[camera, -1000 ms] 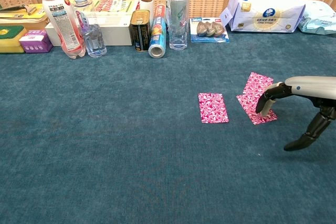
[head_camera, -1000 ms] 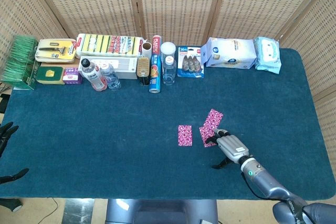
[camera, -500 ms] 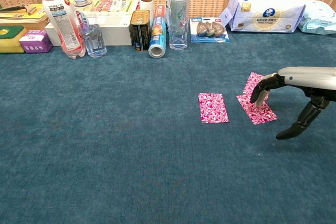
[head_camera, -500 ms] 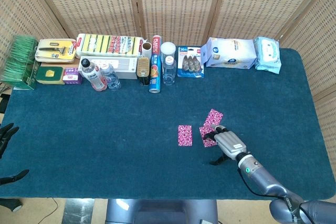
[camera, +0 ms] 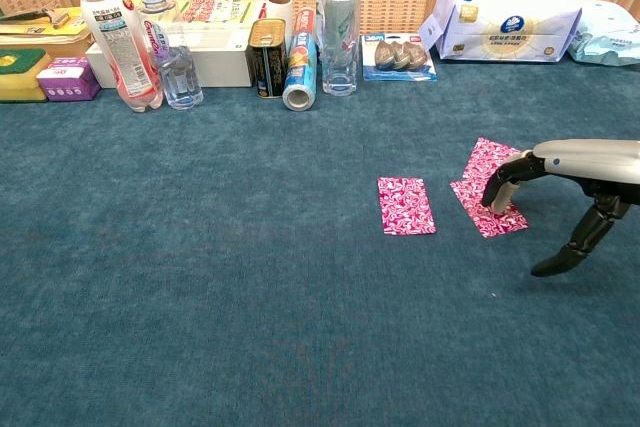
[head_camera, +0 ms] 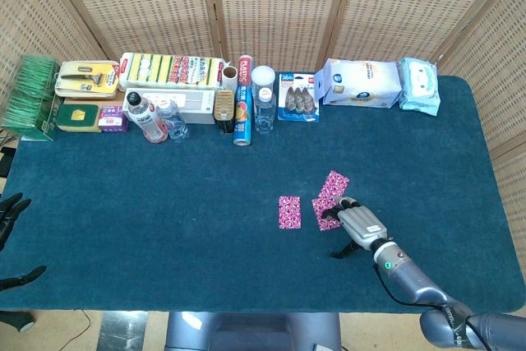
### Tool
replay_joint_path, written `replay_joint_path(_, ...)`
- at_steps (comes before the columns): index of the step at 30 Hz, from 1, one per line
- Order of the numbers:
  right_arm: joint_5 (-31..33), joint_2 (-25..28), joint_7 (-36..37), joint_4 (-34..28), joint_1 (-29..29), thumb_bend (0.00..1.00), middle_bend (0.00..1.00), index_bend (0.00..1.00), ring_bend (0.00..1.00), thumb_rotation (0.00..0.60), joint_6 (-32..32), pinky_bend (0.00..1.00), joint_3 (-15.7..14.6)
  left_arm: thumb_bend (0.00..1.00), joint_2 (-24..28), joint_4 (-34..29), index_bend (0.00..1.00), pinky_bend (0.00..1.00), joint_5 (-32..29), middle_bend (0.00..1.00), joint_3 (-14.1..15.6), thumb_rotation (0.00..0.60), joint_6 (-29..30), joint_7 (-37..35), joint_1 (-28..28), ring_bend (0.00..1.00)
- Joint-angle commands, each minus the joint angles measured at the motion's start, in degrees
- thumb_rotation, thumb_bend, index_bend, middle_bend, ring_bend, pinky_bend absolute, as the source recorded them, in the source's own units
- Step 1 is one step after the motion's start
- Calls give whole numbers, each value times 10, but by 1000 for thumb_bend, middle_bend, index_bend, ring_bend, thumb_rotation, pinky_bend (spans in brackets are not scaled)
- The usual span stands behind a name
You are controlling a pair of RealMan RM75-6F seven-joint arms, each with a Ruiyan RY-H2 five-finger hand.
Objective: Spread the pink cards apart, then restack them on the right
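**Right hand drawn back slightly over the near-right card**

Since a second ago the right hand [camera: 560,179] has shifted a little toward the camera and its fingertips [camera: 493,203] now press on the middle card [camera: 487,209] nearer its centre; the cards themselves lie as before. That hand grips nothing: its fingers curve down together onto the card while the thumb [camera: 572,249] hangs apart, below and nearer the camera.

Taking the middle card as landmark: it lies tilted, long axis running from far-left to near-right. Just left of it, clear of it, the left card [camera: 405,205] lies with its long axis pointing straight away from the camera. Just beyond it, overlapping its far corner, the far card [camera: 489,159] slants with its long axis running near-left to far-right.

Well left of the middle card, at the table's near-left edge, the left hand [head_camera: 10,211] shows only dark fingers, spread and holding nothing.

Far beyond the middle card stand a foil roll [camera: 300,72], bottles [camera: 338,32] and a wipes pack [camera: 503,23].
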Motion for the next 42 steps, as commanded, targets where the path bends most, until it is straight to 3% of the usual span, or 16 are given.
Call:
replay_joint_path(1, -1, 1, -2, -2, -1, 0, 280, 234, 35, 508, 0, 0, -2, 71, -1, -1, 0, 14, 1, 0, 0, 600, -1, 3, 0, 0)
replay_joint_path(23, -37, 27, -34, -79, -16, 0, 285, 234, 40, 505, 10, 0, -36, 71, 1, 0, 0, 14, 3, 0, 2, 600, 0, -2, -1, 0)
replay_joint_path(29, -63, 34, -72, -98, -22, 1, 131, 229, 26, 509, 61, 0, -19, 70, 1, 2, 0, 14, 5, 0, 3, 600, 4, -8, 1, 0)
replay_joint_path(34, -15, 17, -136, -81, -16, 16, 58, 188, 2, 504, 72, 0, -6, 69, 2, 4, 0, 14, 7, 0, 4, 600, 4, -12, 1, 0)
replay_joint_path(42, 117, -22, -228, -55, 8, 27, 1, 150, 0, 504, 78, 0, 13, 69, 3, 6, 0, 14, 5, 0, 3, 600, 6, -17, 2, 0)
